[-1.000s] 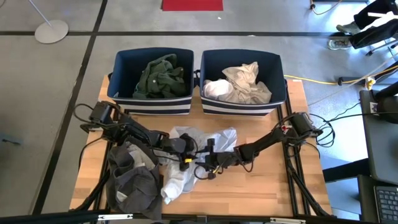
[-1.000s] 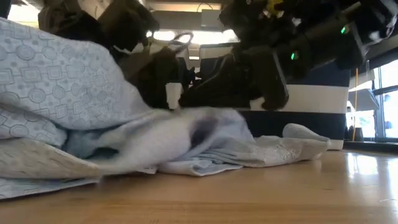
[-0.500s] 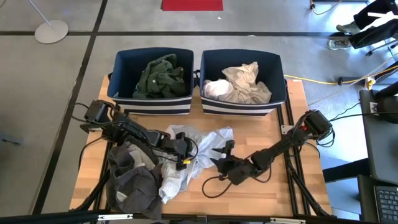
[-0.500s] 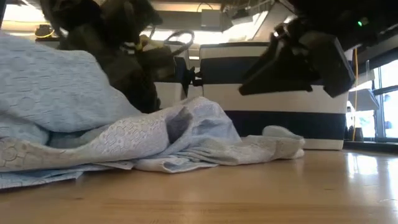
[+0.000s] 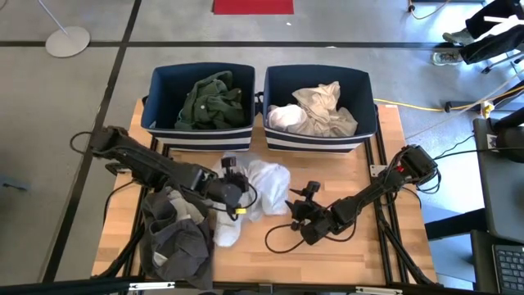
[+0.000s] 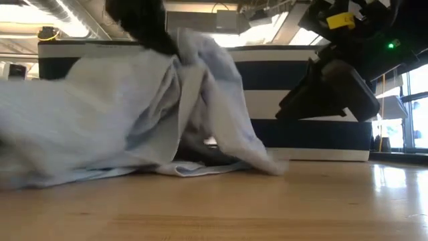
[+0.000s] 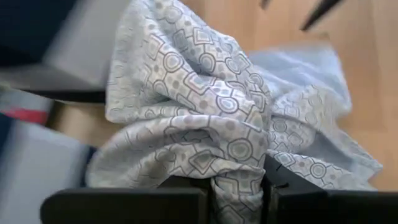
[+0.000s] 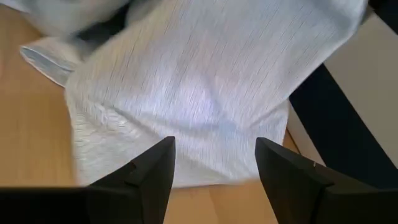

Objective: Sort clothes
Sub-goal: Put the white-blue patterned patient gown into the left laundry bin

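A white garment with a grey geometric print (image 5: 260, 190) is gathered in the middle of the table, below the bins. My left gripper (image 5: 233, 182) is shut on it. It hangs as a draped bunch in the low view (image 6: 134, 107). My right gripper (image 5: 305, 199) stands open and empty just right of the garment, its fingers (image 8: 163, 163) pointing at the cloth without touching it. A pile of grey garments (image 5: 176, 238) lies at the near left corner, under my left arm. My left gripper pinches a bunched fold of the white garment (image 7: 239, 177) between its two fingers, several layers gathered together. The cloth hangs below the fingers (image 6: 144, 27) in slack folds. Its lower edge (image 6: 194, 167) lies on the table.
Two navy bins with white stripes stand at the far edge. The left bin (image 5: 157, 86) holds a dark green garment (image 5: 209, 102). The right bin (image 5: 370, 90) holds white and beige garments (image 5: 315, 111). Bare wood shows at the near right (image 5: 360, 246).
My left gripper has gone up and toward the far edge with the white garment, which lay in a crumpled heap and is now drawn up into a hanging bunch, its lower edge still on the table. My right gripper has moved toward the table's right edge, away from the cloth.
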You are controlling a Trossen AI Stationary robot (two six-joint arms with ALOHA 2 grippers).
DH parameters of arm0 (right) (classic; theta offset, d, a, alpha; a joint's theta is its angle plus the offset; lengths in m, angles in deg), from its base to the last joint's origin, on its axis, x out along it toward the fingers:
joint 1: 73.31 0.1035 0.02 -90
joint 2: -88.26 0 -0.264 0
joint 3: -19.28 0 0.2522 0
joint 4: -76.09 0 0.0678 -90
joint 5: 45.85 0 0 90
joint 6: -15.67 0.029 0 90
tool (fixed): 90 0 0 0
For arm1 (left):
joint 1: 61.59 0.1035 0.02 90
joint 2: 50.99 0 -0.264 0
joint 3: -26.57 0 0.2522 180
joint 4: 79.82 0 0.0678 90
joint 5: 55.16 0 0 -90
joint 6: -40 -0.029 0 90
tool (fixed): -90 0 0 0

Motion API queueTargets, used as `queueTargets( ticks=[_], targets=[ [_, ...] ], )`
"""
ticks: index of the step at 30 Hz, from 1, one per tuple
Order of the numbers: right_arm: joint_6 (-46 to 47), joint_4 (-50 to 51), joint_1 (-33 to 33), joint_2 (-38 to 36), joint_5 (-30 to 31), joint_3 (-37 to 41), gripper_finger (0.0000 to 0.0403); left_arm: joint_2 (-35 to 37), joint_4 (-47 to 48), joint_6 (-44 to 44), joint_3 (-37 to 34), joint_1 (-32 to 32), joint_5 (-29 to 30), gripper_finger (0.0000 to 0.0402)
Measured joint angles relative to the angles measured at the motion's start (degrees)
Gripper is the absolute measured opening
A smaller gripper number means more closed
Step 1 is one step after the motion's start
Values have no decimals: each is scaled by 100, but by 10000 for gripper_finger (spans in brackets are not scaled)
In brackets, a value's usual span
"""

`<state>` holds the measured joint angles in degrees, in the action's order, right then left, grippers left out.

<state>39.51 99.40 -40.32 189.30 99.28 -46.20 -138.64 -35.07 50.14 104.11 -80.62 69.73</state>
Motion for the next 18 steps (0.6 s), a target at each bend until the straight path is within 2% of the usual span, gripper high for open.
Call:
queueTargets(
  ticks=[4,11,18],
  targets=[
    [110,4,0,0,90,2,223,361,349,-326,488,-114,546,38],
    [251,1,0,4,143,4,223,969,370,-1380,1239,-278,1382,38],
    [461,-1,0,7,132,4,223,1228,279,-2592,2118,-269,1913,38]
  ],
)
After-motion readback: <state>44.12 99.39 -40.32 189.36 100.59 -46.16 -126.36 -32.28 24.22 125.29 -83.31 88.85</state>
